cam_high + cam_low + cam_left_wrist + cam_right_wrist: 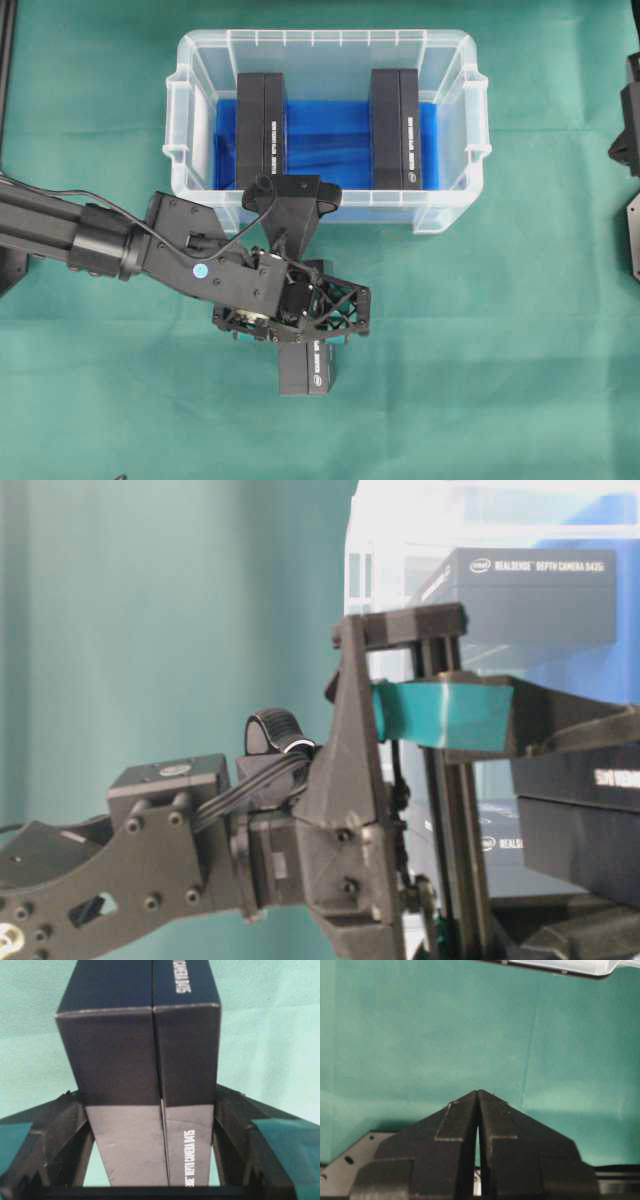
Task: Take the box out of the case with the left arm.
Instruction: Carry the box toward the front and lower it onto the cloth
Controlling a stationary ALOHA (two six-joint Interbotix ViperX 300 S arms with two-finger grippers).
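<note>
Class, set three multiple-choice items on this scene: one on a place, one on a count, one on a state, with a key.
1. Where is the box held by the left gripper?
A. inside the case
B. outside the case, over the green cloth
C. on the case's rim

2. How many boxes are inside the case?
A. none
B. two
C. four

3. The right gripper is:
A. shut
B. gripping a box
C. wide open

Key: B, cloth surrounds it; B, two stand on the blue lining; A, its fingers meet, empty.
</note>
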